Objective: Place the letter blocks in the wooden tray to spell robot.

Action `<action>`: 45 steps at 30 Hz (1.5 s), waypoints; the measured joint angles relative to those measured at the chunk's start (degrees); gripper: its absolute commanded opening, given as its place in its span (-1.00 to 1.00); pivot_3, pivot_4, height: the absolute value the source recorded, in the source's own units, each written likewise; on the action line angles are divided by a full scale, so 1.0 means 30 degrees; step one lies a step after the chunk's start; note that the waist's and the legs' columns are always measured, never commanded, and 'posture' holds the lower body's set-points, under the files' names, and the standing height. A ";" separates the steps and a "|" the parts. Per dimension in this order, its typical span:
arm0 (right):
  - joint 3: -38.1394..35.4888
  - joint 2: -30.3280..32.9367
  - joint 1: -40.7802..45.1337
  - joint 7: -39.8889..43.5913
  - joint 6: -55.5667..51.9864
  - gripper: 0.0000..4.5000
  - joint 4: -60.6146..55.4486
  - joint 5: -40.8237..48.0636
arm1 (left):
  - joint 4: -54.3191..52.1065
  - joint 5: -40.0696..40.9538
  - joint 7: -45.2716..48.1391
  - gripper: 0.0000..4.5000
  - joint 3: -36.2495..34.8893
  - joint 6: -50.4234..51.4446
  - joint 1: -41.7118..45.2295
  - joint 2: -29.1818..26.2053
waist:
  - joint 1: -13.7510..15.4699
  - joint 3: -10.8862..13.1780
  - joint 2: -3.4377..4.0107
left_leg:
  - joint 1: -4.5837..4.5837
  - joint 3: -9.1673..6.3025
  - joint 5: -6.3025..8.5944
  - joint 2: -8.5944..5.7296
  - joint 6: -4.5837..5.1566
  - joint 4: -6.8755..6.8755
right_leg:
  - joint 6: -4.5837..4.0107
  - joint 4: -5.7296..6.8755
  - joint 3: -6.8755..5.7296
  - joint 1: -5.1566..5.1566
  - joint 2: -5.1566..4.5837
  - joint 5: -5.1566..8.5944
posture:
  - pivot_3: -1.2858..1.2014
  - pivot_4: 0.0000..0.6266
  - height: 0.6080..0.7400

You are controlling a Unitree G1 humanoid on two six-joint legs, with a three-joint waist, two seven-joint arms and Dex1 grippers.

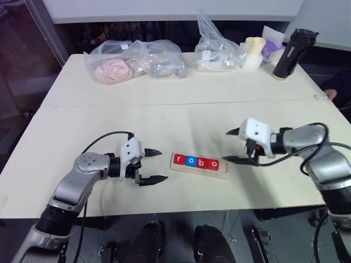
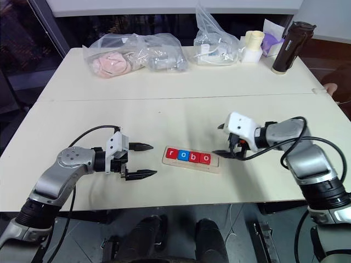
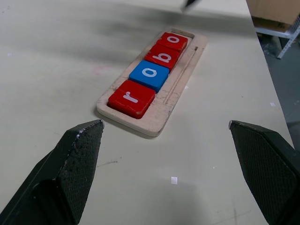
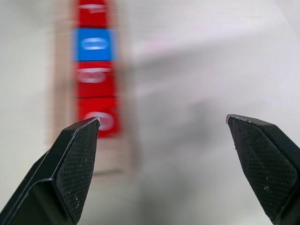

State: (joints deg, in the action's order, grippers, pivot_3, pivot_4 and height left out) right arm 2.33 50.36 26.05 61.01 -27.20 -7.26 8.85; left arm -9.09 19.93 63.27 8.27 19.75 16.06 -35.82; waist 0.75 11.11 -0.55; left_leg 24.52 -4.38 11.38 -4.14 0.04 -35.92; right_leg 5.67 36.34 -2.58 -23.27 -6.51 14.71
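1. The desk point(image 1: 109, 118) is pale cream, with a seam running left to right across its middle
2. The wooden tray point(image 1: 198, 168) lies near the front edge, centre, with four letter blocks point(image 1: 196, 161) in it reading r, o, b, o
3. Along the far edge lie clear plastic bags point(image 1: 137, 60) at left and another bag point(image 1: 218, 46) at centre
4. At far right stand a cream cup point(image 1: 253, 52) and a dark bottle point(image 1: 289, 53)

Pale wooden tray point(image 3: 159, 115); letter blocks point(image 3: 151, 75) red, blue, red, red with white letters; cream table point(image 1: 164, 87); black fingertips point(image 3: 75, 159).
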 measured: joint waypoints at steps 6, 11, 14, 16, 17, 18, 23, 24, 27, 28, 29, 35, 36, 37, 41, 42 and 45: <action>-0.1534 -0.2154 0.0008 -0.6022 -0.2880 0.98 0.1142 -0.1283 | 0.0017 -0.0005 -0.0089 1.00 0.0006 -0.0005 -0.0005 0.0136 | -0.0013 -0.0006 0.0003 | 0.0002 0.0010 -0.0002 -0.0002 0.0001 0.0012 | -0.0004 0.0004 0.0019 -0.0016 -0.0001 -0.0001 | 0.03 -0.52 0.77; -0.2569 -0.5270 0.0266 -1.1445 -0.6356 0.98 0.1305 -0.2330 | 0.0056 -0.0011 -0.0051 1.00 0.0055 -0.0015 0.0000 0.0206 | -0.0016 -0.0010 0.0009 | 0.0004 0.0021 -0.0004 -0.0008 0.0003 0.0012 | -0.0003 0.0021 0.0037 -0.0028 0.0005 -0.0003 | 0.03 -0.52 0.77; -0.2960 -0.6756 0.0523 -1.4160 -0.7551 0.98 0.1359 -0.2980 | 0.0202 -0.0024 -0.0002 1.00 0.0073 -0.0015 0.0064 0.0238 | -0.0015 -0.0011 0.0010 | 0.0002 0.0024 -0.0005 -0.0010 0.0004 0.0006 | -0.0002 0.0032 0.0038 -0.0028 0.0010 -0.0004 | 0.03 -0.52 0.77; -0.3411 -0.7595 0.0719 -1.5608 -0.8345 0.98 0.1621 -0.3244 | 0.0213 -0.0024 0.0014 1.00 0.0090 -0.0014 0.0104 0.0279 | -0.0013 -0.0012 0.0013 | 0.0001 0.0025 -0.0006 -0.0012 0.0005 0.0001 | -0.0002 0.0043 0.0039 -0.0028 0.0015 -0.0004 | 0.03 -0.52 0.77; -0.3580 -0.7803 0.0771 -1.6203 -0.8538 0.98 0.1845 -0.3336 | 0.0212 -0.0023 0.0017 1.00 0.0095 -0.0014 0.0107 0.0287 | -0.0011 -0.0012 0.0013 | 0.0001 0.0025 -0.0006 -0.0013 0.0006 0.0001 | -0.0002 0.0044 0.0039 -0.0028 0.0017 -0.0004 | 0.03 -0.52 0.77; -0.3677 -0.7879 0.0772 -1.6672 -0.8680 0.98 0.2079 -0.3448 | 0.0212 -0.0024 0.0022 1.00 0.0094 -0.0013 0.0105 0.0281 | -0.0008 -0.0012 0.0014 | 0.0001 0.0025 -0.0006 -0.0014 0.0006 0.0001 | -0.0002 0.0048 0.0038 -0.0029 0.0020 -0.0003 | 0.03 -0.52 0.77; -0.4617 -0.8589 0.0913 -1.7764 -0.9168 0.98 0.2976 -0.3237 | 0.0206 -0.0025 0.0016 1.00 0.0094 -0.0005 0.0096 0.0263 | -0.0083 -0.0013 0.0015 | -0.0009 0.0040 -0.0009 -0.0014 0.0010 0.0001 | 0.0005 0.0094 0.0046 -0.0037 0.0034 -0.0006 | 0.03 -0.52 0.77; -0.4807 -0.8777 0.1096 -1.7872 -0.9256 0.98 0.3156 -0.3150 | 0.0196 -0.0024 0.0014 1.00 0.0094 -0.0005 0.0094 0.0262 | -0.0120 -0.0013 0.0015 | -0.0020 0.0052 -0.0008 -0.0013 0.0010 -0.0005 | 0.0007 0.0126 0.0052 -0.0042 0.0035 -0.0007 | 0.03 -0.52 0.77; -0.5521 -0.9181 0.1490 -1.8208 -0.9670 0.98 0.3559 -0.2715 | 0.0189 -0.0023 -0.0007 1.00 0.0092 -0.0002 0.0089 0.0262 | -0.0134 -0.0013 0.0015 | -0.0033 0.0054 -0.0008 -0.0013 0.0010 -0.0039 | 0.0008 0.0212 0.0054 -0.0054 0.0031 -0.0004 | 0.03 -0.52 0.77; -0.5912 -0.9378 0.1743 -1.8330 -0.9845 0.98 0.3831 -0.2502 | 0.0189 -0.0024 -0.0021 1.00 0.0092 0.0000 0.0084 0.0254 | -0.0136 -0.0014 0.0015 | -0.0040 0.0055 -0.0009 -0.0010 0.0010 -0.0048 | 0.0004 0.0224 0.0055 -0.0052 0.0032 -0.0003 | 0.03 -0.52 0.77; -0.6371 -0.9619 0.2025 -1.8483 -1.0015 0.98 0.4134 -0.2294 | 0.0187 -0.0024 -0.0034 1.00 0.0092 0.0001 0.0082 0.0255 | -0.0140 -0.0014 0.0014 | -0.0044 0.0053 -0.0009 -0.0004 0.0010 -0.0058 | 0.0000 0.0227 0.0055 -0.0048 0.0034 0.0000 | 0.03 -0.52 0.77; -0.7133 -0.9869 0.2501 -1.8873 -1.0389 0.42 0.4701 -0.1533 | 0.0150 -0.0020 -0.0110 1.00 0.0093 0.0002 0.0070 0.0260 | -0.0164 -0.0019 0.0019 | -0.0047 0.0054 -0.0012 -0.0002 0.0013 -0.0073 | -0.0003 0.0239 0.0063 -0.0045 0.0033 0.0001 | 0.03 -0.52 0.77; -0.7098 -0.9879 0.2498 -1.8880 -1.0462 0.18 0.4636 -0.1393 | 0.0141 -0.0019 -0.0116 1.00 0.0092 0.0002 0.0044 0.0260 | -0.0134 -0.0020 0.0020 | -0.0046 0.0054 -0.0012 -0.0004 0.0013 -0.0071 | -0.0002 0.0240 0.0063 -0.0047 0.0034 0.0001 | 0.03 -0.52 0.77; -0.7044 -0.9884 0.2485 -1.8891 -1.0621 -0.07 0.4493 -0.1339 | 0.0140 -0.0018 -0.0119 1.00 0.0091 0.0002 0.0013 0.0257 | -0.0107 -0.0019 0.0020 | -0.0043 0.0054 -0.0012 -0.0007 0.0014 -0.0067 | 0.0001 0.0239 0.0063 -0.0049 0.0034 -0.0001 | 0.03 -0.52 0.77; -0.6905 -0.9843 0.2047 -1.8948 -1.1361 -0.50 0.3440 -0.1319 | 0.0143 -0.0019 -0.0131 1.00 0.0091 0.0001 -0.0012 0.0259 | -0.0023 -0.0019 0.0020 | -0.0035 0.0054 -0.0011 -0.0016 0.0013 -0.0054 | 0.0004 0.0236 0.0063 -0.0056 0.0033 0.0000 | 0.03 -0.52 0.77; -0.6948 -0.9841 0.1984 -1.8977 -1.1810 -0.50 0.3088 -0.1274 | 0.0142 -0.0018 -0.0134 1.00 0.0093 0.0001 -0.0013 0.0272 | -0.0038 -0.0019 0.0021 | -0.0034 0.0057 -0.0011 -0.0016 0.0013 -0.0050 | 0.0004 0.0237 0.0064 -0.0062 0.0031 0.0000 | 0.03 -0.52 0.77; -0.7168 -0.9840 0.1597 -1.9077 -1.3626 -0.50 0.1543 -0.1039 | 0.0135 -0.0015 -0.0150 1.00 0.0102 0.0002 -0.0011 0.0337 | -0.0043 -0.0018 0.0024 | -0.0028 0.0054 -0.0011 -0.0012 0.0013 -0.0034 | 0.0001 0.0239 0.0064 -0.0078 0.0019 0.0002 | 0.03 -0.52 0.77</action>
State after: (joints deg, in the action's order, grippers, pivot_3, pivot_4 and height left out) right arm -19.18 20.84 30.85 3.78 -68.08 -2.63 5.74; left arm -8.68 19.89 62.82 8.57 19.76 16.02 -34.81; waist 0.63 11.05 -0.48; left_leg 24.43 -4.21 11.34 -4.18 0.08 -36.02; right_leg 5.68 37.05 -2.39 -23.51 -6.45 14.72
